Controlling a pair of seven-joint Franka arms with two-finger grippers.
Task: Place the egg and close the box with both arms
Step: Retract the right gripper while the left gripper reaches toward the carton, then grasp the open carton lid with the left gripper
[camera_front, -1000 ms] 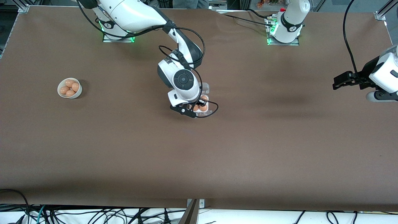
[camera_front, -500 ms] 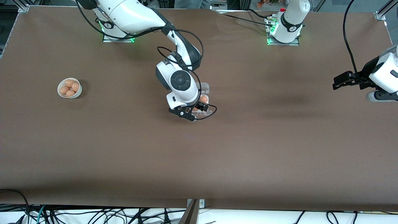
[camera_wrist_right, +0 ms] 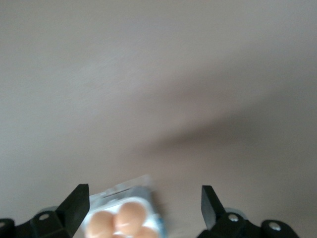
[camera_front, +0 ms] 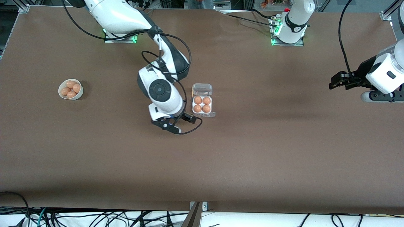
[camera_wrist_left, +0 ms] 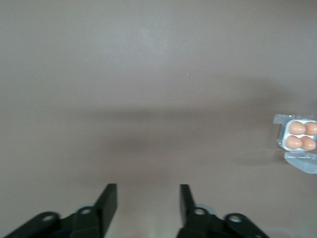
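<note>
The box (camera_front: 210, 104) lies mid-table with its clear lid (camera_front: 202, 89) open and laid back, farther from the front camera than the tray. Tan-orange eggs fill its cells, such as one egg (camera_front: 198, 100). My right gripper (camera_front: 186, 119) is open and empty, just beside the box toward the right arm's end. The right wrist view shows the box (camera_wrist_right: 148, 198) between the right gripper's (camera_wrist_right: 143, 202) spread fingers. My left gripper (camera_front: 334, 84) is open and empty, over bare table at the left arm's end. The left wrist view shows this gripper (camera_wrist_left: 147, 199) and the box (camera_wrist_left: 283, 133) far off.
A round white bowl (camera_front: 78, 93) with several more eggs stands toward the right arm's end of the table. Bare brown table lies between the box and the left gripper. Cables run along the table's edge nearest the front camera.
My right gripper has drawn off the box toward the right arm's end, uncovering the eggs in its cells. My left gripper has shifted a little toward the box.
</note>
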